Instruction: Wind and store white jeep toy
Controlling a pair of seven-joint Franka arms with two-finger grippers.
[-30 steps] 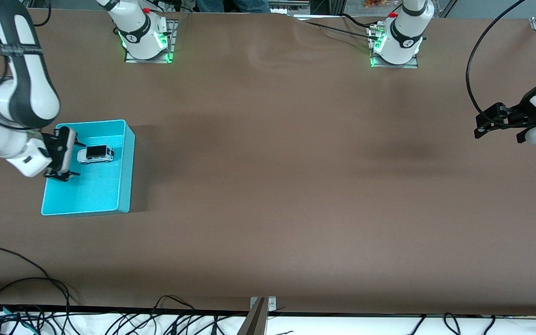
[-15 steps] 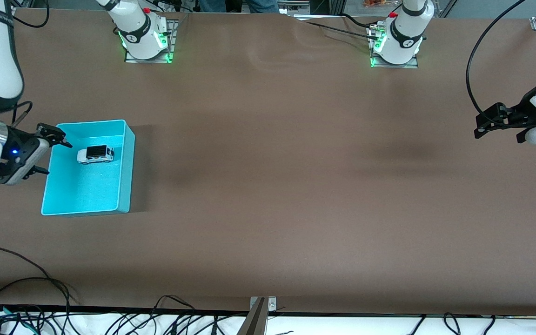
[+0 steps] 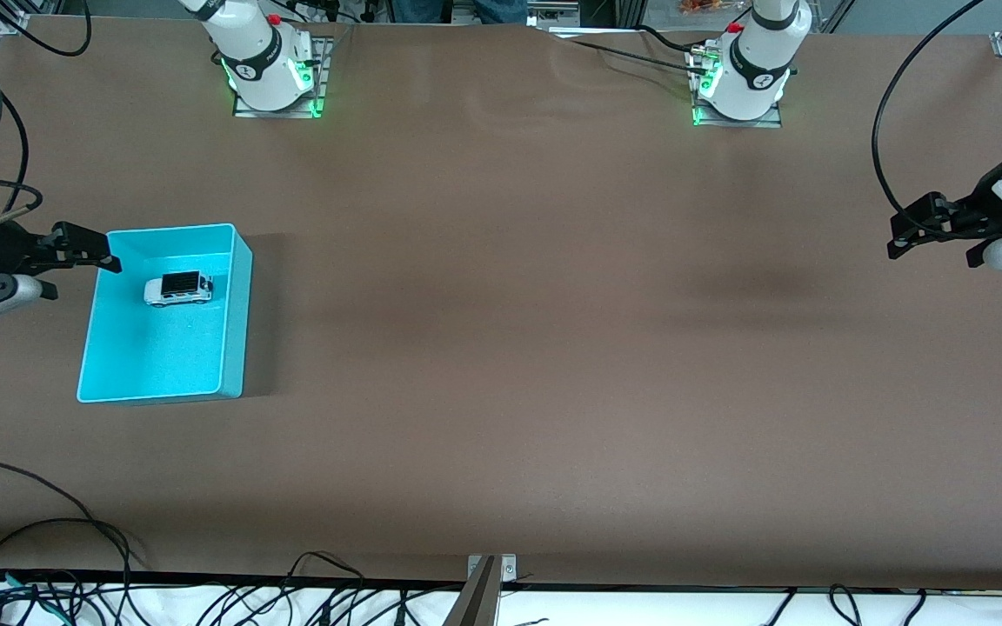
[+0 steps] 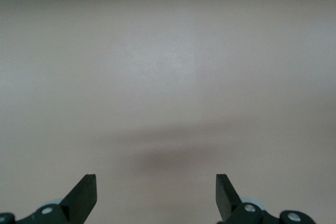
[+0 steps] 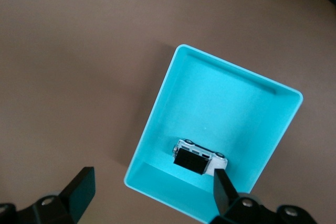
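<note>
From where I sit, the white jeep toy (image 3: 178, 289) already lies in the cyan bin (image 3: 236, 322), on the bin's floor toward the end that is farther from the front camera, and nothing touches it. My right tool (image 3: 66, 265) hangs over the tabletop (image 3: 501, 348) just off the bin's rim at the right arm's end of the table, its fingers (image 3: 88, 246) spread wide and empty. The jeep lies off to the side of that tool, and far lower, with the bin wall between them. The jeep's long axis runs roughly level, along the table's length. In the right wrist view the jeep (image 5: 199, 158) shows near one corner of the bin (image 5: 157, 108), close to one fingertip (image 5: 223, 187). The right arm is bent in from the table's edge with the gripper pointing nearly straight down. My left tool (image 3: 931, 228) waits well apart at the left arm's end, spread and empty over bare tabletop. I judge storing done; the right arm is by far the nearer.
</note>
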